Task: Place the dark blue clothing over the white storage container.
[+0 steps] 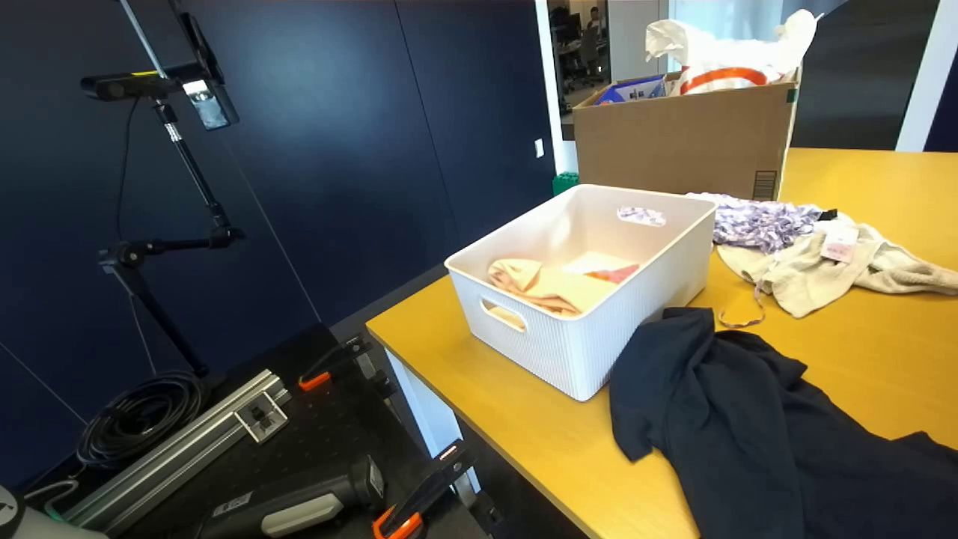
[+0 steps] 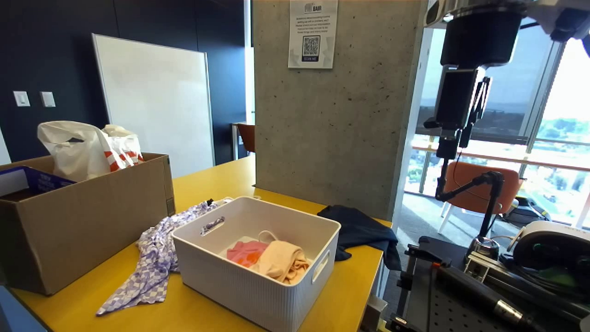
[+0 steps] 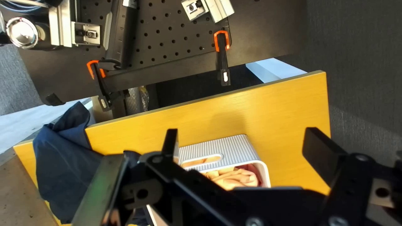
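Your claw (image 3: 243, 146) gapes empty: head wrist-view nine o'clock, pinch dark blue clothing (image 3: 67, 169) mid-bulk, lift above white container (image 1: 557, 346).

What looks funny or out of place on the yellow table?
The dark blue clothing droops partly over the edge of the yellow table. That looks odd because the hanging part might drag the rest off.

"BAIR" printed atop a poster (image 2: 312, 34) at upper centre in an exterior view, "SCAN ME" printed beneath its QR code (image 2: 310, 46)
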{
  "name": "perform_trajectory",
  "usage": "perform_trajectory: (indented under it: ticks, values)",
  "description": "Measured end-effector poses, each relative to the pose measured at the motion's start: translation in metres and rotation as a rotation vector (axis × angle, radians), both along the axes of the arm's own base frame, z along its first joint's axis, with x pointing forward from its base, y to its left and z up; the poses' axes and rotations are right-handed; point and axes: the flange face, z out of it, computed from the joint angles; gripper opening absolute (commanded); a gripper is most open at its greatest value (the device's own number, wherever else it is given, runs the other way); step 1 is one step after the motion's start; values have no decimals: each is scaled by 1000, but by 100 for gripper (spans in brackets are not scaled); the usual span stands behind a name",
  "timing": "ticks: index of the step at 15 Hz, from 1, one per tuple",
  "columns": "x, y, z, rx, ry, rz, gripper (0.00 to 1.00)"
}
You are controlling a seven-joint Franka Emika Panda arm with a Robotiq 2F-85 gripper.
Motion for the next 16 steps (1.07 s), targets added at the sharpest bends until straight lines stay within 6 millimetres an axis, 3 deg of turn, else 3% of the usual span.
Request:
perform_trajectory:
  ticks: [2,5,8,12,14,16]
  values:
    - [10,-25,3,-12,-27,-10,100]
    - [34,-87,-6,-11,-123,-26,100]
    - [68,-139,-43,6,-212,-51,100]
    - [116,-169,-102,14,-255,-68,100]
    - [137,-192,-123,20,-253,-74,100]
    - [153,-228,-135,30,-262,-105,100]
